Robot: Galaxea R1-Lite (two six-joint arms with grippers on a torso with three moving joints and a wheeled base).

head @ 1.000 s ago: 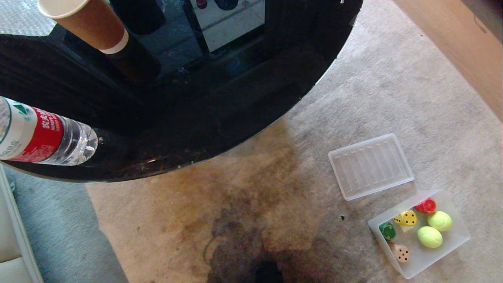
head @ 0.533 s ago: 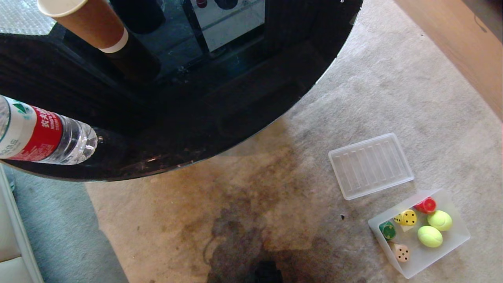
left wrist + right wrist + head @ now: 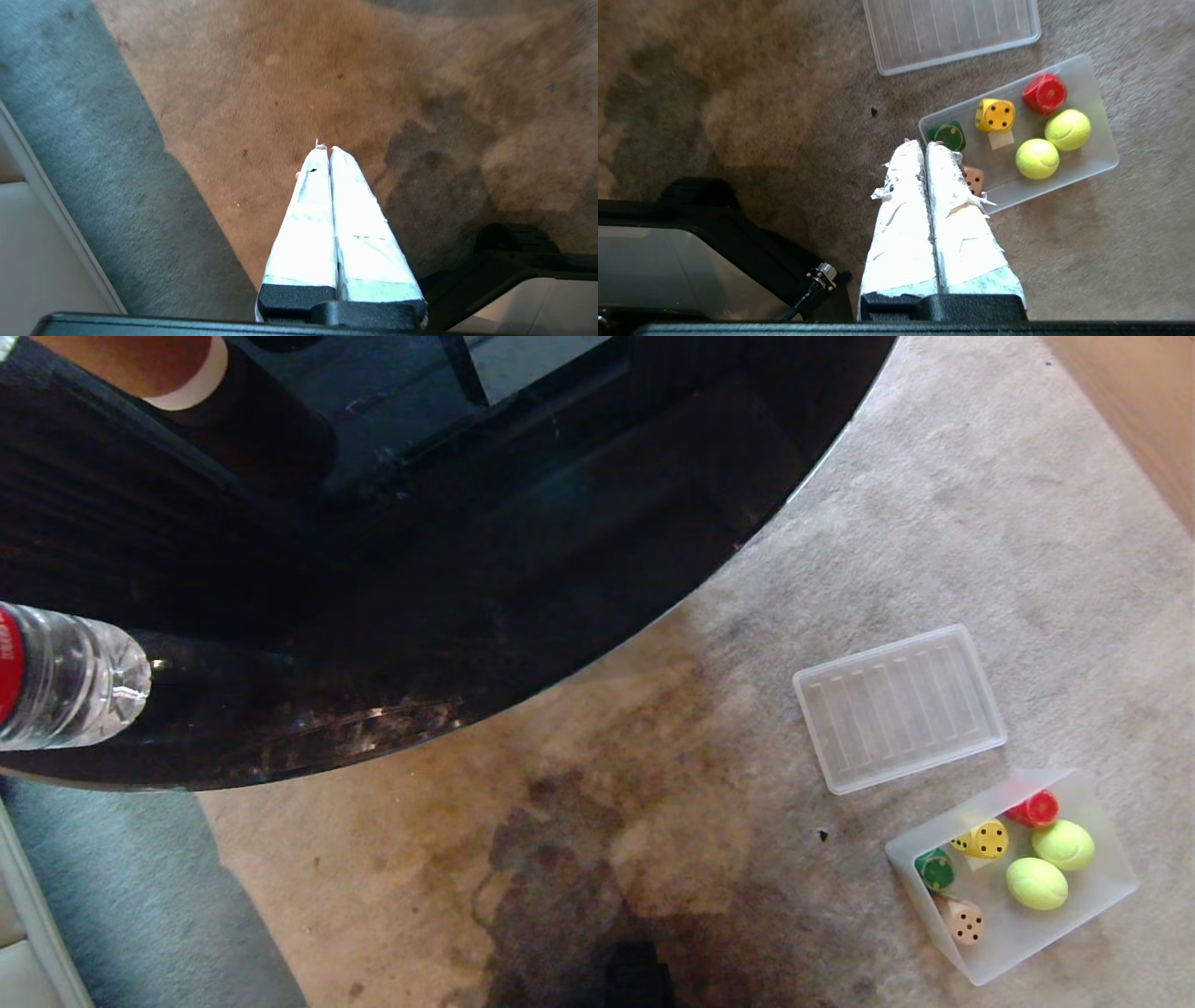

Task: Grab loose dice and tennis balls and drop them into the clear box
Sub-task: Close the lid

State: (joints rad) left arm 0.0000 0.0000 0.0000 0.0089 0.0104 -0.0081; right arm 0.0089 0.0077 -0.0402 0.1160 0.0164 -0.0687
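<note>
On the carpet at the lower right of the head view lies the clear box (image 3: pixel 1106 903) (image 3: pixel 1104 156). It holds a red die (image 3: pixel 1033 808) (image 3: pixel 1045 94), a yellow die (image 3: pixel 982 840) (image 3: pixel 995 115), a dark green die (image 3: pixel 934 870) (image 3: pixel 948 134), a tan die (image 3: pixel 963 922) (image 3: pixel 974 179) and two tennis balls (image 3: pixel 1063 845) (image 3: pixel 1036 883) (image 3: pixel 1067 129) (image 3: pixel 1037 158). My right gripper (image 3: pixel 923 142) hangs shut and empty above the box's near corner, partly hiding the tan die. The left gripper (image 3: pixel 325 148) is shut and empty over bare carpet. Neither arm shows in the head view.
The ribbed translucent lid (image 3: pixel 899 707) (image 3: pixel 952 28) lies flat just beyond the box. A round black glass table (image 3: pixel 467 569) fills the upper left, with a water bottle (image 3: pixel 65 681) and a paper cup (image 3: pixel 177 373) on it. My black base (image 3: pixel 691 242) sits close by.
The whole head view has shifted: cup and bottle slid towards the left edge, lid and box slightly up. The camera moved; the things on the carpet kept their places.
</note>
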